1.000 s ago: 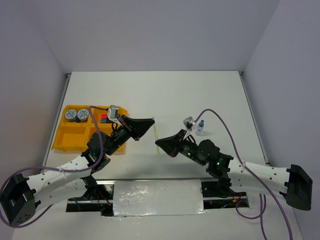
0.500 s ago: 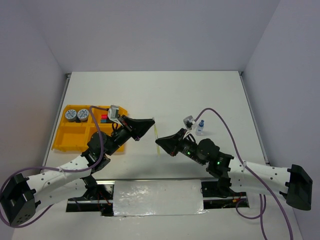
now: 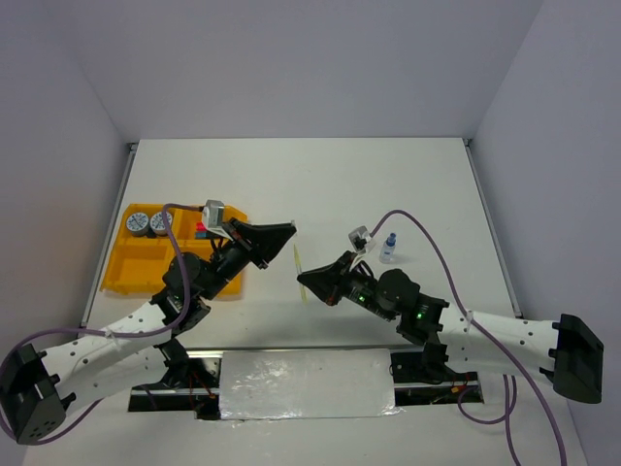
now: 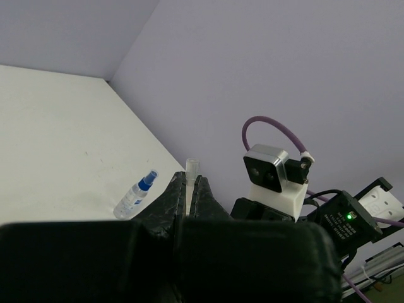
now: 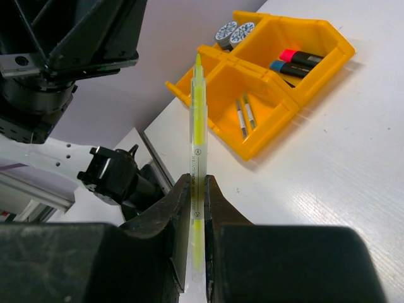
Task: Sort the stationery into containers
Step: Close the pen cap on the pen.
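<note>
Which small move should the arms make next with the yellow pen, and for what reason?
Probably ease the left fingers toward the yellow pen, to line their small pale tube, perhaps its cap, with the bare tip. The right fingers hold the pen pointed roughly that way, a gap apart.

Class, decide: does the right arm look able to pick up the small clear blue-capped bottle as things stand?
Probably not yet. The right gripper is shut on a thin yellow-green pen, so it has no free grip. The bottle itself stands in the open on the white table, close beside that arm.
</note>
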You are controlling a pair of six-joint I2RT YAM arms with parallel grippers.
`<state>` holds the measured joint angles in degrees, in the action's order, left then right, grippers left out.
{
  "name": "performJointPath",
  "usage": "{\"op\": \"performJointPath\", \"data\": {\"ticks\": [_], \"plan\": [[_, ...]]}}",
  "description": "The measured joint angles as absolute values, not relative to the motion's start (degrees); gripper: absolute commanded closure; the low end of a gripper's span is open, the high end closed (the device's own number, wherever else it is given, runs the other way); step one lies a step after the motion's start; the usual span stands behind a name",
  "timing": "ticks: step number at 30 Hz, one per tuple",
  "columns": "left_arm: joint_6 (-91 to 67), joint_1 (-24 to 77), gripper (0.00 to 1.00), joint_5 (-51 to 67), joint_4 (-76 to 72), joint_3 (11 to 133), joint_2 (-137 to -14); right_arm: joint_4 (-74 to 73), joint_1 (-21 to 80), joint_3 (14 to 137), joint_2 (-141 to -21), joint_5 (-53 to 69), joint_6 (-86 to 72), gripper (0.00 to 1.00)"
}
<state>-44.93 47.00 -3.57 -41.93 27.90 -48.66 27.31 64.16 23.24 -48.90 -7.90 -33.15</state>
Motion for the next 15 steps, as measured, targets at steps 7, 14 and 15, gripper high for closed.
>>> {"op": "performJointPath", "data": {"ticks": [7,14,15], "plan": [[-43.86,47.00,1.00,-4.08,-41.06,28.18,-47.75,26.87,64.27,23.31,-48.42,-8.16,-32.95,1.00],[-43.86,47.00,1.00,-4.05,-40.45,28.18,-47.92,25.19,64.27,25.41,-48.21,-8.43,-31.97,1.00],[-43.86,47.00,1.00,-4.05,-40.29,28.18,-47.92,25.23,64.27,25.56,-48.21,-8.43,-31.88,1.00]]}}
